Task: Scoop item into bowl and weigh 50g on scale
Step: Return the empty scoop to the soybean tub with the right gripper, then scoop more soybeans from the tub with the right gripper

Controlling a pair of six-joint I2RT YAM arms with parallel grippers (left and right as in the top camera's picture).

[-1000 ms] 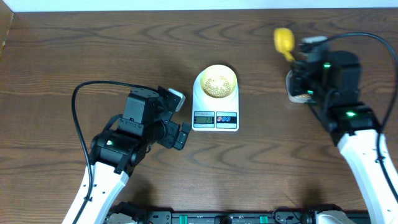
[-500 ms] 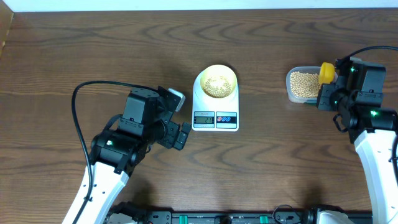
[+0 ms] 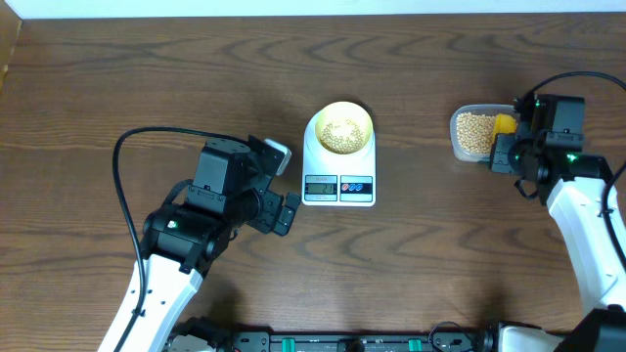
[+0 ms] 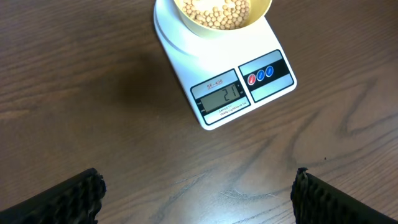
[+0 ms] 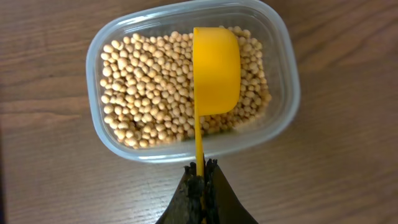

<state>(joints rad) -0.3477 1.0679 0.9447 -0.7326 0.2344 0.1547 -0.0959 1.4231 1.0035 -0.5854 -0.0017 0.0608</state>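
A dark brown wood-grain table [image 3: 147, 78] fills the overhead view, with a pale strip [image 3: 293, 8] along the top edge. A clear rounded-rectangular plastic tub [image 5: 289, 87] sits at the right of that frame. A bright yellow scoop [image 5: 216, 68] is held by my right gripper over the tub's right half, its handle crossing the lower rim.

In the left wrist view, upper centre of the frame, the scale [image 4: 181, 57] bears a small red label [image 4: 216, 83] that looks like "SF-400", just above its display [image 4: 222, 96]. The display shows "21". The tiny print under it is too small to read. In the overhead view the scale's figures also read "21".
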